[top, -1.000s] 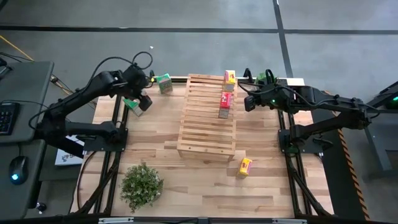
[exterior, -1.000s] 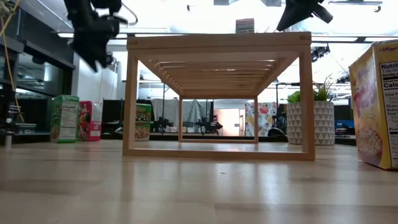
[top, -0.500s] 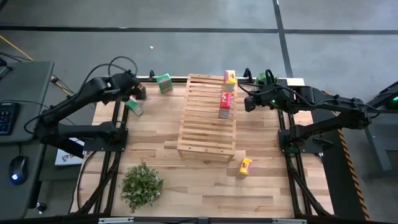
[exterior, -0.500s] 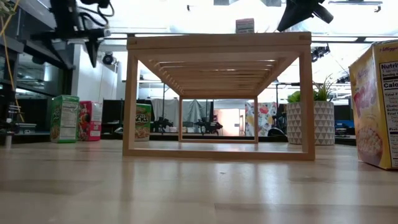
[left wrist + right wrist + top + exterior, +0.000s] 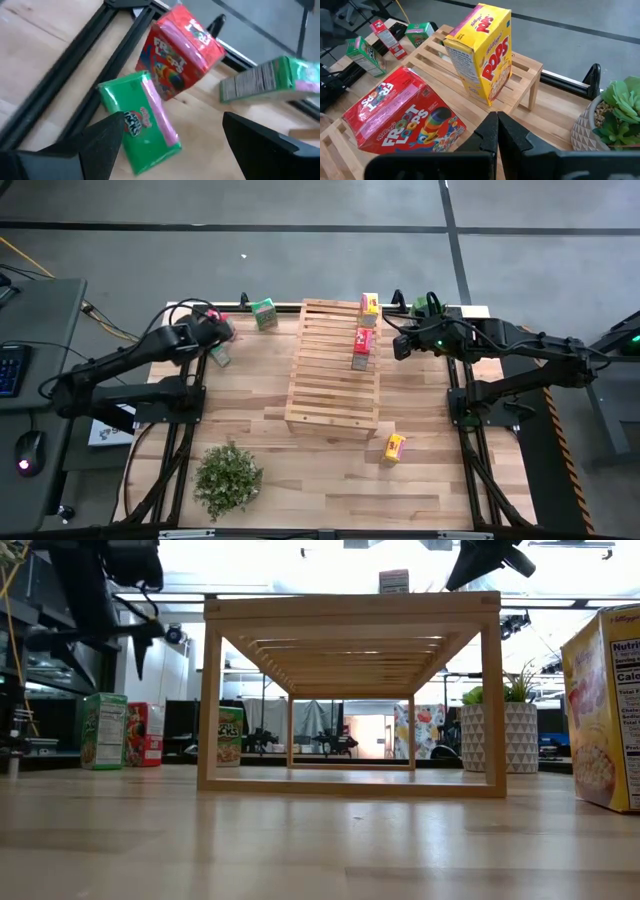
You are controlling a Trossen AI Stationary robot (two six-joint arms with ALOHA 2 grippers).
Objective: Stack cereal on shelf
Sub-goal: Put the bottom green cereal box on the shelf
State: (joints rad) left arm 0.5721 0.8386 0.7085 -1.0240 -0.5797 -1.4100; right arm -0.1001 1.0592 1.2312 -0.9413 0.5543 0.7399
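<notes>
Left gripper [image 5: 222,332] hangs over the far left corner of the table, fingers spread wide and empty. Directly ahead of and below it, between the two fingers in the left wrist view, lies the green box [image 5: 142,120]; its long axis runs roughly along the gripper's line of reach, slightly slanted, so the fingers straddle its narrow width. Just beyond it, touching or nearly so, stands the red box [image 5: 177,52], tilted. A second green box [image 5: 270,80] sits farther off to one side, near the shelf [image 5: 332,370]. The left arm is plainly the nearer one; the right gripper [image 5: 395,345] waits on the other side of the shelf, fingers pressed together, holding nothing, with a red box [image 5: 405,117] and a yellow box [image 5: 482,50] already on the slats in front of it. Another yellow box [image 5: 395,448] lies on the table near the shelf's near right corner. Against a second ago: the left gripper has swung away from the shelf towards the table's left edge and dropped lower over the boxes; right arm and boxes unchanged.
</notes>
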